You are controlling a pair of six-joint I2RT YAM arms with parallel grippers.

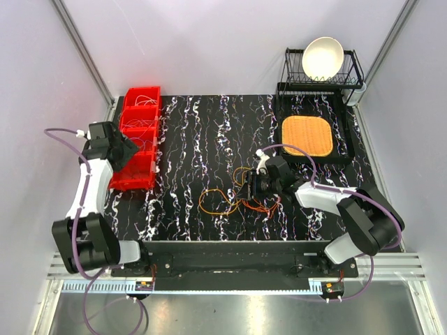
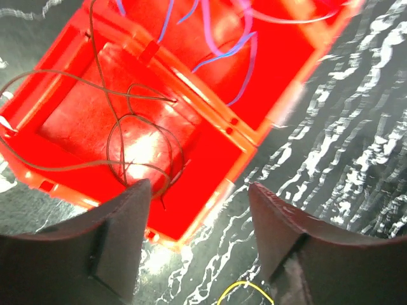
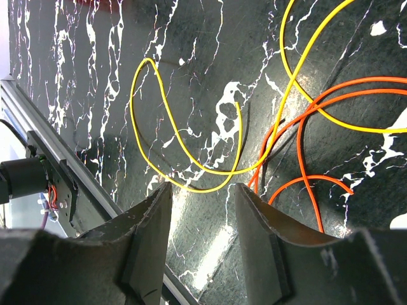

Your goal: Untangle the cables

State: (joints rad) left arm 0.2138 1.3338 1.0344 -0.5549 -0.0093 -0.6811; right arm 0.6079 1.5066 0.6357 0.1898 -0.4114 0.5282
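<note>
Cables lay tangled on the counter just beneath the nearer right claw, half-open, empty; left claw gaped empty over the far red bin.

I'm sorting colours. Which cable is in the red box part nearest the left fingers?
The dark brown cable; the next part holds blue and purple ones.

We get bright, even light in the top view. In the left wrist view glare whitens the floor of the red bin, and the upper right smears. In the right wrist view the yellow cable throws a soft shadow.
</note>
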